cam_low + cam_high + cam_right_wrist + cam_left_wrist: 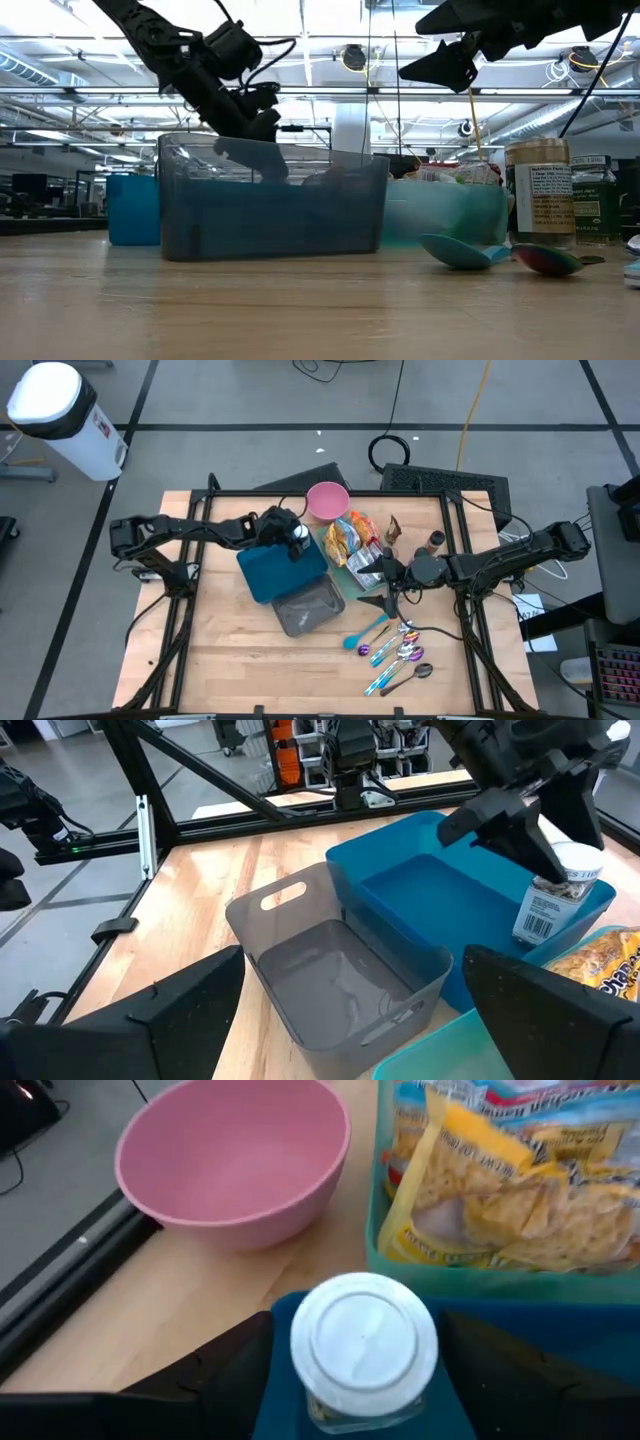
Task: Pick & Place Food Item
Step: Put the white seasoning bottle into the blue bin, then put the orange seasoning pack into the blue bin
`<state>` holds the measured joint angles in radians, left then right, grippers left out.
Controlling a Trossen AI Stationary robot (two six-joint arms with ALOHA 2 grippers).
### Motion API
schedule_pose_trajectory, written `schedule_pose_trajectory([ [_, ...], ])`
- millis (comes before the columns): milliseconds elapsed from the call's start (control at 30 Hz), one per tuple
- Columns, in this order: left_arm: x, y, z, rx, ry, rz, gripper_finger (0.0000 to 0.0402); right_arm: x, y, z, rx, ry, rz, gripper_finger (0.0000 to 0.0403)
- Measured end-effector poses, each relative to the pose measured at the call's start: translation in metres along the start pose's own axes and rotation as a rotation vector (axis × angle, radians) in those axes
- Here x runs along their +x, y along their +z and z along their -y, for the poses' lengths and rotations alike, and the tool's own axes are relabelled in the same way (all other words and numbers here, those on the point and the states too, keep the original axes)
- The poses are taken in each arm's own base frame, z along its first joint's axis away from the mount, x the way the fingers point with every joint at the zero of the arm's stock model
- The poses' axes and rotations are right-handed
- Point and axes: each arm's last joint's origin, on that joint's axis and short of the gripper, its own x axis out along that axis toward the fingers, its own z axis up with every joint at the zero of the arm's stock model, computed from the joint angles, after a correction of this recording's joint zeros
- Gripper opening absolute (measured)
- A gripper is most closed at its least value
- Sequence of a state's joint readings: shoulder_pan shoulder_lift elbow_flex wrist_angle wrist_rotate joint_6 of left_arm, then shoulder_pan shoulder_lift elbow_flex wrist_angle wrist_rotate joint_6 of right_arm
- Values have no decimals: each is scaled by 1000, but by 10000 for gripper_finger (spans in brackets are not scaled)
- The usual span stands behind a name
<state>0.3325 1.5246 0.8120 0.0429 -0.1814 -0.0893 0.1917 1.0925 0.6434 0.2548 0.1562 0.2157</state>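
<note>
the left gripper (pixel 530 840) straddles a white-capped glass jar (pixel 364 1342), fingers spread either side; contact is unclear. the jar sits at the blue bin's (pixel 283 568) far corner, label partly hidden. right gripper (pixel 392 600) hovers wide, empty, to the right of the grey translucent bin (pixel 335 970).

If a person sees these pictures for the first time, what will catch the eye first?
Probably the left gripper over the blue bin, around a white-lidded jar at the bin's far corner. Next, the pink bowl at the table's far edge, and the colourful spoons near the front.
</note>
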Motion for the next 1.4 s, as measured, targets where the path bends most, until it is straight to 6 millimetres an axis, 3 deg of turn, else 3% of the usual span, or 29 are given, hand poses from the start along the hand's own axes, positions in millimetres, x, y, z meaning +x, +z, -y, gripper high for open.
schedule_pose_trajectory([
  [133, -12, 7, -2, -3, -1, 37, 290, 0, 0, 0, 6, 0, -2, 365],
  [400, -59, 26, -8, -30, -11, 152, 289, 0, -4, 1, 5, -15, -38, 365],
  [667, -91, 27, -6, -70, -47, 161, 286, -18, -4, -6, 38, -242, -4, 358],
  [833, -92, 23, -1, -63, -60, 124, 281, -36, -4, -19, -61, -354, 32, 341],
  [1000, -83, 21, 5, -87, -72, 110, 286, -45, -5, -19, -77, -448, 40, 339],
  [1400, -56, 12, 16, -32, -76, 40, 296, -33, -10, -11, -154, -505, -15, 339],
])
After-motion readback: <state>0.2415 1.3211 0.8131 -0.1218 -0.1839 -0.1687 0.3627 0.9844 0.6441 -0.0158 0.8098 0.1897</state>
